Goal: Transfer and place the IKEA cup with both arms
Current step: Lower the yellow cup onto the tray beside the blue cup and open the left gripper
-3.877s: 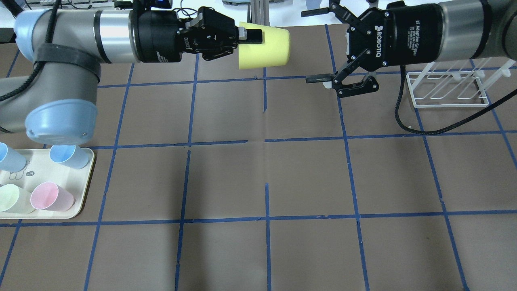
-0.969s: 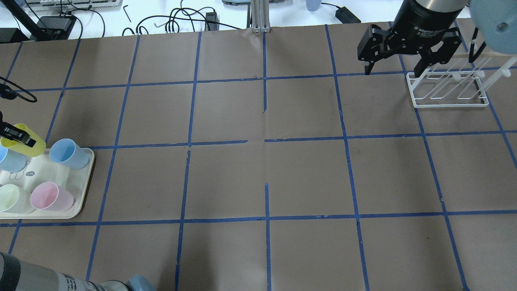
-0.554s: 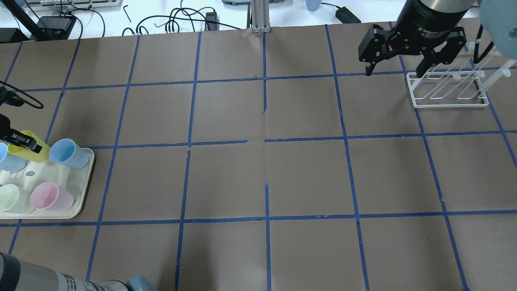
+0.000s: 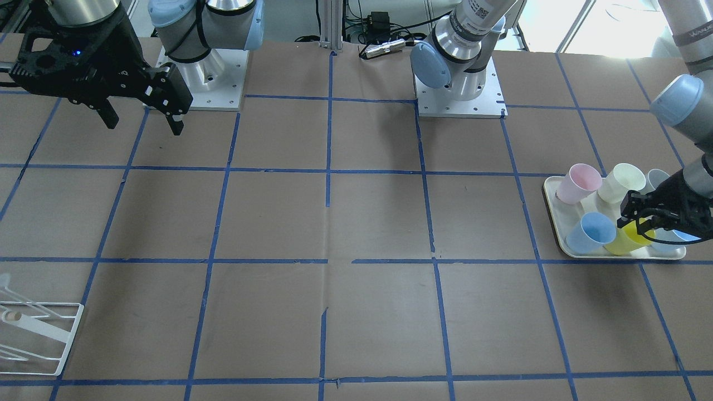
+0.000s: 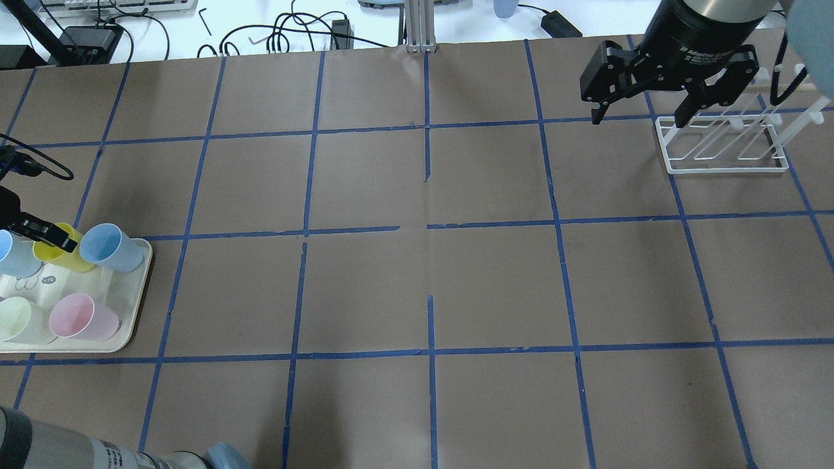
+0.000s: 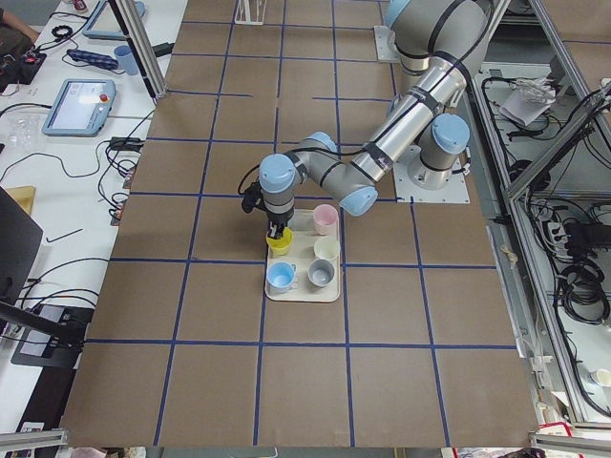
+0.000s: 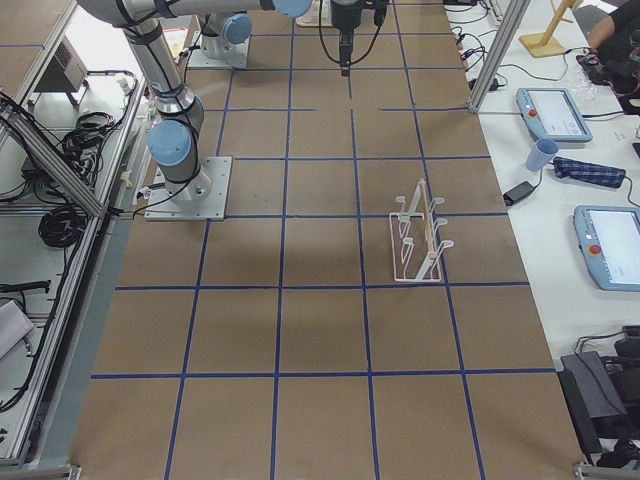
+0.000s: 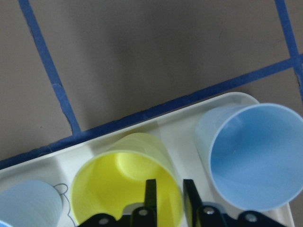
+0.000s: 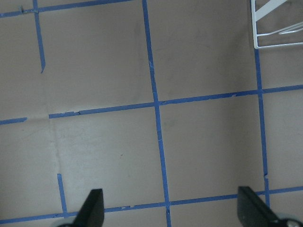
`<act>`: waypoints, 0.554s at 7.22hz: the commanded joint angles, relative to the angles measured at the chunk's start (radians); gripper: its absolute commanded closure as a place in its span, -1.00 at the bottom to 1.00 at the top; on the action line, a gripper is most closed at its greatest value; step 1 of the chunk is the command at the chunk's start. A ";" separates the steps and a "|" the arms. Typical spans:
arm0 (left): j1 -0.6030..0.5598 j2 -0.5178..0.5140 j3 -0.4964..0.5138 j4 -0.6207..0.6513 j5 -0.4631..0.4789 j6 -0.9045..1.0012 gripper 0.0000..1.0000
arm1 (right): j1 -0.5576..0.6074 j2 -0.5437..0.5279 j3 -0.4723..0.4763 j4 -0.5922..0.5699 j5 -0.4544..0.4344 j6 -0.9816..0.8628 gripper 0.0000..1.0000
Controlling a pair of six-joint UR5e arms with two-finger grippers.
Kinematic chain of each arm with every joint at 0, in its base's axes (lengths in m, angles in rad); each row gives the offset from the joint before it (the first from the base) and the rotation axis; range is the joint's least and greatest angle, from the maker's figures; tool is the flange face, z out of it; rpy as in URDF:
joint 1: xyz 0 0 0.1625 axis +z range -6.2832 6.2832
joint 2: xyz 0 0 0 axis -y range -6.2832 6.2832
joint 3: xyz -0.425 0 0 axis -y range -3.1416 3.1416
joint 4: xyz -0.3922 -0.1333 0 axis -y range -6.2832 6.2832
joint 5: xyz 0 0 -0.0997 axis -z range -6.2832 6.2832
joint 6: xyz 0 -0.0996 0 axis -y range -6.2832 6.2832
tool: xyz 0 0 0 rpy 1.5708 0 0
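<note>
The brown paper-covered tabletop (image 5: 365,286) is ruled into large squares by blue tape lines (image 5: 352,230). Along its far edge runs a white bench (image 5: 163,29) strewn with black cables (image 5: 287,29) and a power brick (image 5: 88,40). An aluminium post (image 5: 417,26) stands at the middle of that edge. In the right side view the bench also carries two tablet-like pendants (image 7: 555,112) and a pale blue cup (image 7: 541,153). On the opposite side an aluminium frame (image 6: 549,162) stands over a pale floor (image 6: 563,382) with cable bundles (image 6: 578,277). The light is even, with a bright glare (image 4: 601,28) at one corner.
</note>
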 commanded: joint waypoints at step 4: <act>-0.155 0.095 0.208 -0.300 0.050 -0.210 -0.49 | 0.000 0.009 -0.012 -0.006 0.001 0.001 -1.00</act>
